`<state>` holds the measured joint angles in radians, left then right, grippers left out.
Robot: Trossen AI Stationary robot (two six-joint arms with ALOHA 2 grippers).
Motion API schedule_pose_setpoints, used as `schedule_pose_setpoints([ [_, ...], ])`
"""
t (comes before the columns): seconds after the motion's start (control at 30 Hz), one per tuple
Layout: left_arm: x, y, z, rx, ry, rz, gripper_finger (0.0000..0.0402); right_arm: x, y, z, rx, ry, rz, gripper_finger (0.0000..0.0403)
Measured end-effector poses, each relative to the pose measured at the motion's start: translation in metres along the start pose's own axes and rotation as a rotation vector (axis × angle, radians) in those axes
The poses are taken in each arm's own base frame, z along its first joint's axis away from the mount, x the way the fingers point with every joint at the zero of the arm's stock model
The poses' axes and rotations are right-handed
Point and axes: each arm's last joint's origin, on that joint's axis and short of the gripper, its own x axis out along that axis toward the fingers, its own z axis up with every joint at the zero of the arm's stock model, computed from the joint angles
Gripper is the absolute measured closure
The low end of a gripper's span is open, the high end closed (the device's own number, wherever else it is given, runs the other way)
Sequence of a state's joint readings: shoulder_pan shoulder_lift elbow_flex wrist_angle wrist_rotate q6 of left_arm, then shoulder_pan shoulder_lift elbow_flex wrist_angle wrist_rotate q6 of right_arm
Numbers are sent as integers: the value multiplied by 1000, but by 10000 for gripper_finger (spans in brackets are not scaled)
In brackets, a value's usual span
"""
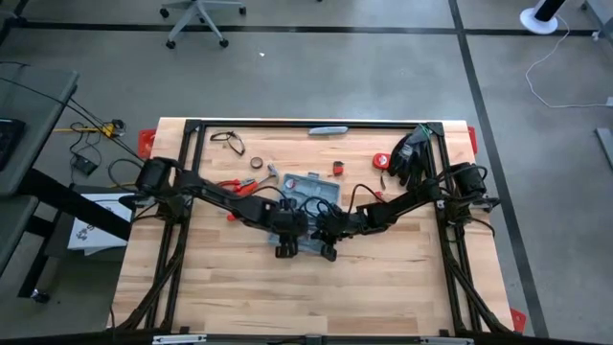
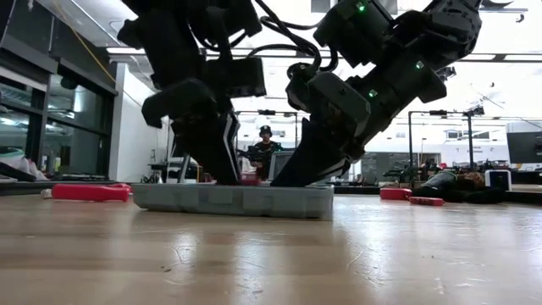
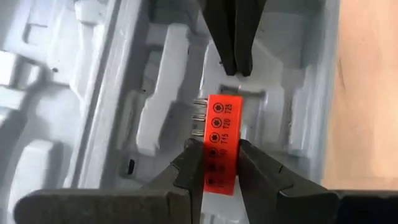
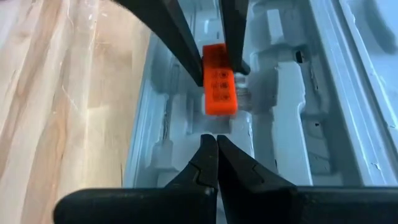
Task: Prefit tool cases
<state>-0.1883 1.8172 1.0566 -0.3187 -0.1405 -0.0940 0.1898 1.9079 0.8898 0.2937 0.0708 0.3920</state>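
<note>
The blue-grey tool case (image 1: 312,189) lies open at the table's middle, its moulded inside (image 3: 155,106) facing up. My left gripper (image 3: 221,149) is over the case's near half, shut on an orange-red bit holder (image 3: 222,134) with metal bits sticking out of one side. My right gripper (image 4: 216,138) is shut with nothing between its fingers, its tips just right of the holder (image 4: 219,87) over the same moulded tray. In the low view both grippers reach down behind the case's wall (image 2: 233,201). My left gripper pinches the bit holder's two long sides (image 3: 214,171) between its two fingers, at the end away from the bits. The fingers slant down from the table's left and lie along the holder. Whether the holder touches the tray below, I cannot tell. My right gripper's shut tips stand at the tray's moulded floor (image 4: 214,127); I cannot tell whether they touch it.
Red-handled tools (image 1: 235,185) lie left of the case, and small red parts (image 1: 338,168) to its right. A slim grey bar (image 1: 328,129) and a pair of dark-framed glasses lie near the far edge, black gloves (image 1: 407,153) at the far right. Bare wood spreads toward the near edge.
</note>
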Motion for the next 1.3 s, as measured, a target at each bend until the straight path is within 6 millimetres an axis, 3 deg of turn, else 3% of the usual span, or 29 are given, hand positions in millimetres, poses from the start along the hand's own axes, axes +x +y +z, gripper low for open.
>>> schedule_pose_setpoints([
  [0.2, 11, -6, 0, 11, -5, -12, 328, 0, 0, 1, 1, -10, 0, 403],
  [0.93, 12, -7, -4, 12, 28, -2, 328, 1, -1, 9, -19, -88, 17, 403],
  [1.3, 11, -8, -7, 12, 51, 24, 328, 27, 0, 14, -43, -27, 8, 403],
])
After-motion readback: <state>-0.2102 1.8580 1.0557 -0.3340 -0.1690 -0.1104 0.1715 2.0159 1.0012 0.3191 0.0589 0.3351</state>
